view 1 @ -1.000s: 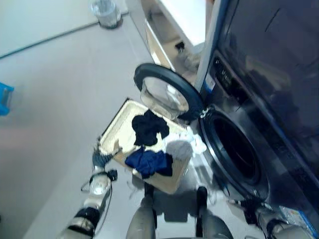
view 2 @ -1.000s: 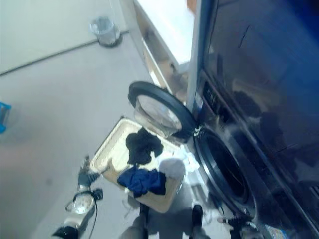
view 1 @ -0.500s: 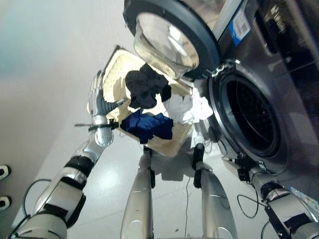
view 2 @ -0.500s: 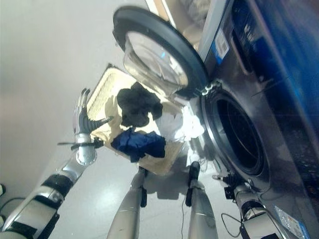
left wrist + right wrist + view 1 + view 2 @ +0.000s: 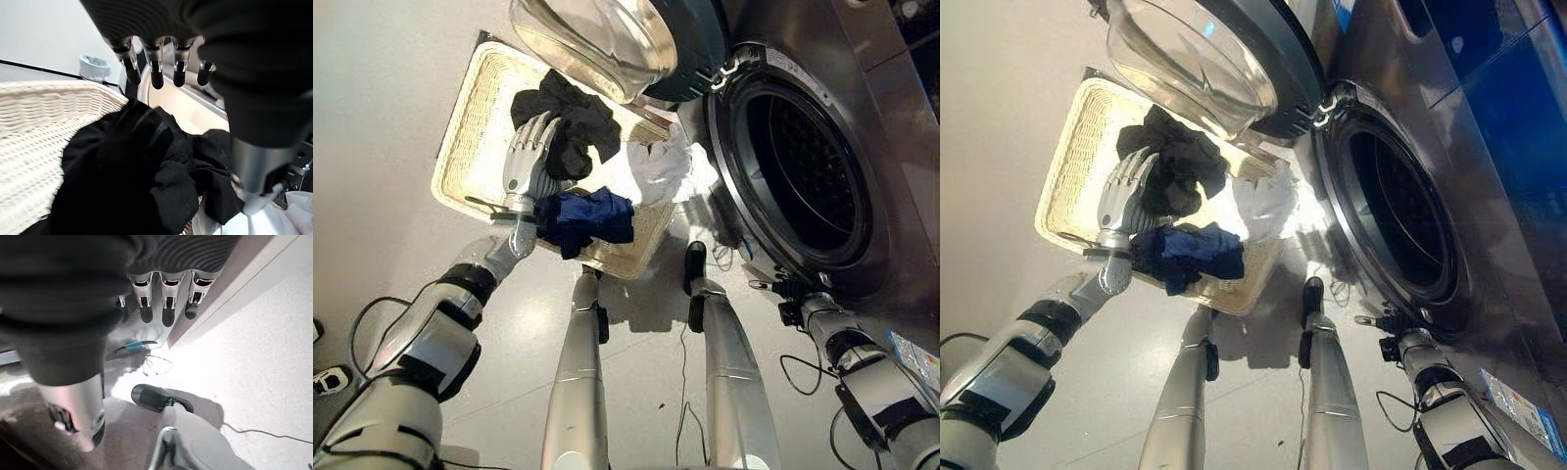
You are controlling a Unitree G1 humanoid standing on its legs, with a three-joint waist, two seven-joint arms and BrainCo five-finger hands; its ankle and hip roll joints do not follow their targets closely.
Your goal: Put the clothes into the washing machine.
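On the floor in front of the washing machine (image 5: 862, 127) sits a pale wicker basket (image 5: 475, 127), its far corner under the machine's open round door (image 5: 607, 39). Three pieces of clothing lie in the basket: a black garment (image 5: 578, 117) toward the far edge, a white garment (image 5: 661, 171) at the edge nearest the machine's drum opening (image 5: 798, 166), and a dark blue garment (image 5: 587, 215) draped on the near edge. The left hand (image 5: 530, 157) hovers over the black garment with its fingers (image 5: 156, 73) straight and spread, clamped on nothing. The right hand (image 5: 1393, 321) hangs low beside the machine's front, fingers (image 5: 166, 303) straight and relaxed, holding nothing.
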